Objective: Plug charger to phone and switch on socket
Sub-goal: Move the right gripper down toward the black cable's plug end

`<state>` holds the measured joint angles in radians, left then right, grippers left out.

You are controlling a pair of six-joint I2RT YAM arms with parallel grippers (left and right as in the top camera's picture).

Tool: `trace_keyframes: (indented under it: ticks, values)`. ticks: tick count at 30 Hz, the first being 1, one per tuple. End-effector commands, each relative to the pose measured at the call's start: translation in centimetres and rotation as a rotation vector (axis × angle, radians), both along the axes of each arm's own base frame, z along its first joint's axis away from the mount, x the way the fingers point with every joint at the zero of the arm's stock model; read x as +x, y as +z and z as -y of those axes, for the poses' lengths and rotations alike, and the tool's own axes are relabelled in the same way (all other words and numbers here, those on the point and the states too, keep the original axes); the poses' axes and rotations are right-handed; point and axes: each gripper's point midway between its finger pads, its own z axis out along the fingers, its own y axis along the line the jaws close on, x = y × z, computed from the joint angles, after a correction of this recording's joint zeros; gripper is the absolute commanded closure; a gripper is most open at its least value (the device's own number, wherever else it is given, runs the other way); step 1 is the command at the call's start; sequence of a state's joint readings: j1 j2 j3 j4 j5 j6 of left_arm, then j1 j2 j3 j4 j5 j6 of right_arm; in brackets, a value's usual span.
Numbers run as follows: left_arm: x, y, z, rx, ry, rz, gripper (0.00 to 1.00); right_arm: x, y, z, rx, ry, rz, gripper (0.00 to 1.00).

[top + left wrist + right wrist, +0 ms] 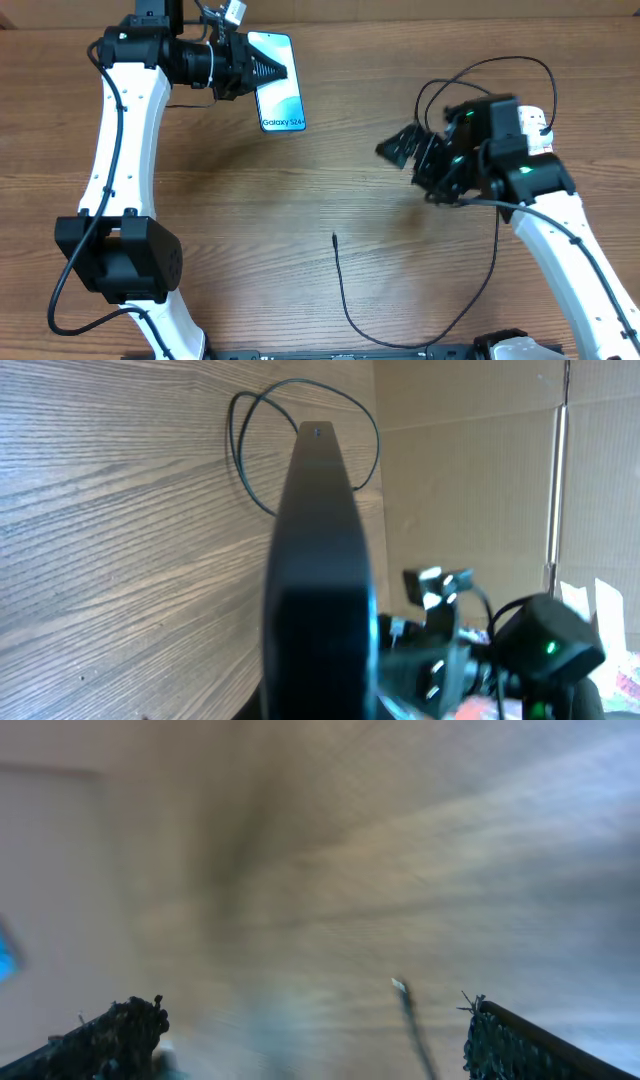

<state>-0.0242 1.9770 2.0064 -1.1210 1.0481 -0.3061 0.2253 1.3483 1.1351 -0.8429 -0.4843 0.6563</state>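
The phone [278,92], light blue screen with "Galaxy" text, is at the back left, and my left gripper [272,72] is shut on its upper half. Seen from the left wrist, the phone [320,560] shows as a dark slab running away from the jaws. The charger's thin black cable [345,300] lies on the table with its connector tip [334,238] near the middle, then loops behind the right arm. My right gripper [405,148] hangs open over the table, right of centre. The blurred right wrist view shows the cable tip [400,986] ahead between the fingers [110,1035]. The socket is partly hidden behind the right arm.
The table [300,190] is brown wood. A cardboard wall [470,480] stands behind it. The cable loop [480,75] lies on the table behind the right arm's wrist. The left arm's dark base joint [120,255] sits at the front left.
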Motion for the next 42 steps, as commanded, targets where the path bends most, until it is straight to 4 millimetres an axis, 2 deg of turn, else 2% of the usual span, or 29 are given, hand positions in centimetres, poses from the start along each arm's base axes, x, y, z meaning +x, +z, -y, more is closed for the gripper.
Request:
trace_keyframes:
  ticks: [1,2,5,10,12,19,26,31,35,42]
  values:
    - [-0.4,2.1,0.2,-0.042,-0.029,0.062,0.96,-1.1,-0.7,-0.3,-0.195,0.060,0.050,0.00]
    - [-0.4,2.1,0.2,-0.042,-0.029,0.062,0.96,-2.6,-1.5,-1.0,-0.259,0.097,0.029,0.00]
    - [-0.5,2.1,0.2,-0.042,-0.028,0.058,0.96,-4.8,-2.7,-2.3,-0.324,0.136,-0.008,0.00]
    - [-0.5,2.0,0.1,-0.039,-0.027,0.056,0.96,-8.0,-4.6,-4.6,-0.351,0.188,-0.064,0.00]
    - [-0.5,2.0,0.1,-0.039,-0.027,0.054,0.96,-9.6,-5.9,-4.9,-0.388,0.178,-0.097,0.00]
    - [-0.6,1.9,0.1,-0.035,-0.025,0.047,0.96,-12.2,-9.1,-5.1,-0.445,0.213,-0.144,0.00]
    - [-0.6,1.8,0.2,-0.032,-0.026,0.047,0.96,-13.6,-11.9,-5.5,-0.505,0.275,-0.176,0.00]
    - [-0.6,1.8,0.2,-0.032,-0.026,0.047,0.96,-14.0,-14.5,-6.4,-0.555,0.336,-0.201,0.00]
    - [-0.6,1.8,0.2,-0.032,-0.026,0.047,0.96,-14.0,-16.2,-6.4,-0.589,0.342,-0.232,0.00]
    - [-0.5,1.6,0.0,-0.015,-0.017,0.044,0.96,-13.1,-16.7,-7.2,-0.577,0.338,-0.199,0.01]
